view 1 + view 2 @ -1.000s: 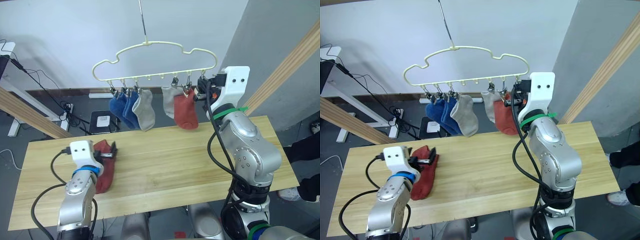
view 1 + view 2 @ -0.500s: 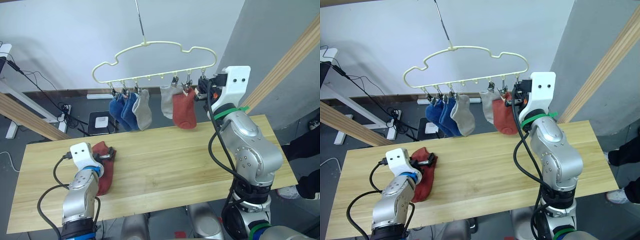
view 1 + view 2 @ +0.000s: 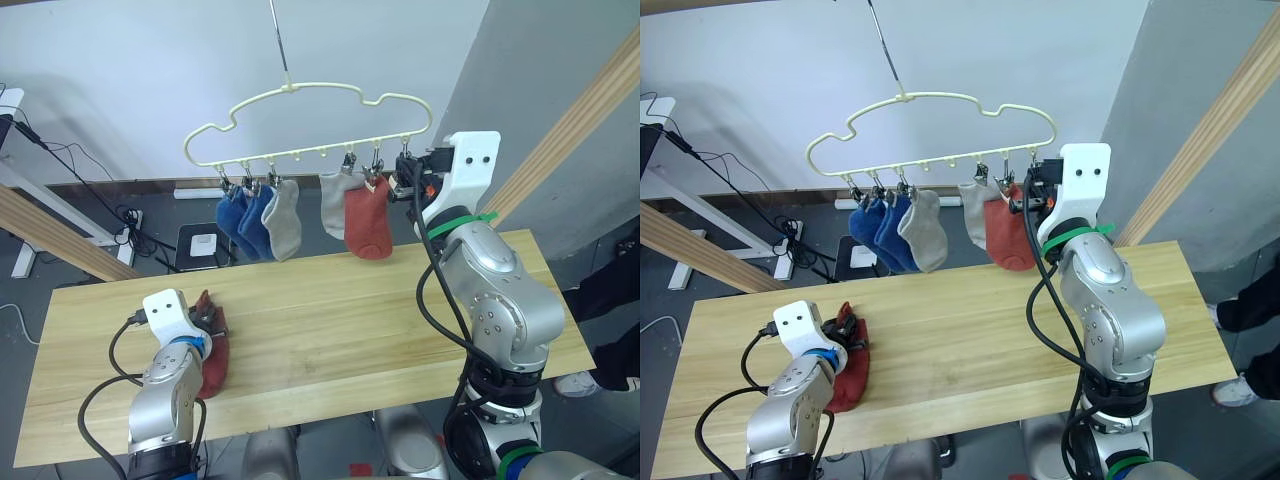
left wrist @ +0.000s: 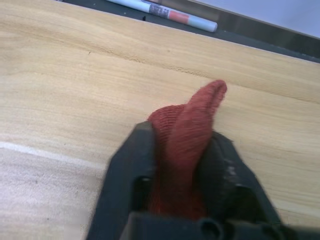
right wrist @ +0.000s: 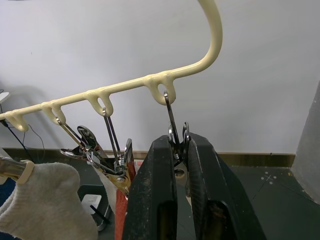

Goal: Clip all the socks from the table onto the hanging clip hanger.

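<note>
A rust-red sock lies bunched on the left of the table, and my left gripper is closing on its raised fold. The cream clip hanger hangs above the far edge. It carries two blue socks, two grey socks and one rust-red sock. My right gripper is raised at the hanger's right end. It is shut on the last metal clip, which holds no sock.
Slanted wooden poles rise at the right and cross the left. Cables and a white box lie on the floor behind the table. A person's dark clothing and shoe show at the right edge.
My left gripper is closing on the rust-red sock and has bunched it up, drawing back a little toward me. The right arm has stayed at the clip.
</note>
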Tool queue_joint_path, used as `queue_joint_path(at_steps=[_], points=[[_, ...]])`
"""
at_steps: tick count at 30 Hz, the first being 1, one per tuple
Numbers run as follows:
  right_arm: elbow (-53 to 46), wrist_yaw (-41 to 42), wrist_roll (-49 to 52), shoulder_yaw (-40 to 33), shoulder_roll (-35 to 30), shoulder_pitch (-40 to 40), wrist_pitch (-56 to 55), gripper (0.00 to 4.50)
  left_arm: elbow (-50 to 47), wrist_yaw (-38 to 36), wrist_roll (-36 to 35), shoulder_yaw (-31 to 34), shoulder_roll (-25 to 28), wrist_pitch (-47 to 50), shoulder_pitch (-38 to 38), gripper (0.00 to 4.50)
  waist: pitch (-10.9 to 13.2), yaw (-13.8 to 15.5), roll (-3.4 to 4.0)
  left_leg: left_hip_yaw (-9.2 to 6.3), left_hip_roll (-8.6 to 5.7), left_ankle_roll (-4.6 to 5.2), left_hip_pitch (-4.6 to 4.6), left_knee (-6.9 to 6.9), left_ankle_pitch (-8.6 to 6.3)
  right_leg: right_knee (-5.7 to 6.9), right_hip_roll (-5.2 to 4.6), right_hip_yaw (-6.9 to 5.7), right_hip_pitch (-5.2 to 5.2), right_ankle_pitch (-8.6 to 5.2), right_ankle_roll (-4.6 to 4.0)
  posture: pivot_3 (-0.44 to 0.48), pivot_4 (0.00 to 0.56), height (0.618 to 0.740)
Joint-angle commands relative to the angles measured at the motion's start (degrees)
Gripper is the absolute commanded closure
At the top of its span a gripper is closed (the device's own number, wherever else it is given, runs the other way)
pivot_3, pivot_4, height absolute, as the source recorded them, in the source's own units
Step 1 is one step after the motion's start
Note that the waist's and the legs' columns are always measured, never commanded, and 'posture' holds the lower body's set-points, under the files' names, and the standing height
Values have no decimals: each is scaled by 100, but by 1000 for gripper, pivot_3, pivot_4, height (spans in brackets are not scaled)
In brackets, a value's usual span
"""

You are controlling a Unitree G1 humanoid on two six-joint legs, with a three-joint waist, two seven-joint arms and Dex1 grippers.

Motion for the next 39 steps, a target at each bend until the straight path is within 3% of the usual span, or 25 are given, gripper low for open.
queue_joint_path(at_steps=[1, 2, 6, 9, 12, 17, 20, 25, 32, 39], points=[[-119, 14, 66, -9, 11, -77, -118, 4495, -115, -295, -12, -275, -6, -42, 163, 4265, 0, 0, 0, 0, 0, 0, 0, 0, 0, 0, 0, 0, 0, 0, 0, -272, 309, 740], [-108, 16, 62, -9, 5, -85, -129, 4495, -194, -711, -29, -587, 86, -257, 119, 4487, 0, 0, 0, 0, 0, 0, 0, 0, 0, 0, 0, 0, 0, 0, 0, -272, 309, 740], [-73, 26, 57, -13, -15, -109, -157, 4495, -296, -1979, 50, -1564, 436, -1002, -226, 4500, 0, 23, 0, 1, -1, -2, -3, -1, 1, -5, -1, -1, 0, 0, 0, -281, 308, 740], [-87, 21, 41, -41, -52, -140, -167, 4495, -492, -3441, -267, -2471, 529, -1492, -974, 4500, 0, 39, 0, 3, -4, -4, -8, -1, 2, -10, 0, -2, -1, 2, 3, -290, 304, 740], [-101, 12, 35, -48, -68, -151, -169, 4495, -477, -3998, -434, -2840, 489, -1564, -1348, 4500, -5, -15, 4, 3, -3, -16, -13, -5, 9, -20, 0, -2, -2, 3, 4, -298, 301, 740], [-112, 3, 33, -58, -87, -154, -183, 4495, -194, -3901, -351, -3095, -28, -1685, -1886, 4500, -11, -72, 8, 3, 5, -14, -14, -16, 8, -31, 6, -1, -5, 5, 6, -303, 300, 740], [-118, -11, 33, -45, -77, -153, -191, 4495, 318, -3409, -152, -3124, -680, -1898, -2354, 4500, -12, -39, 9, 2, -3, -14, -21, -8, 8, -32, 2, -1, -4, 8, 10, -307, 299, 740], [-138, -15, 31, -36, -78, -148, -175, 4495, 956, -2853, 147, -3023, -1256, -2287, -2767, 4500, -15, -12, 12, 7, -4, -5, -34, -2, 14, -85, 3, 5, 3, 49, 29, -314, 297, 740], [-162, -28, 21, -24, -77, -142, -168, 4495, 1442, -1976, 710, -2909, -1544, -2965, -3030, 4500, -15, -28, 12, 10, -3, -4, -35, -6, 15, -85, 6, 9, 0, 51, 30, -323, 295, 740], [-183, -35, 31, -20, -68, -119, -148, 4495, 1476, -1755, 782, -2903, -1693, -3164, -2991, 4500, -15, -27, 13, 12, -4, -4, -36, -6, 15, -87, 4, 9, 0, 51, 31, -325, 295, 740]])
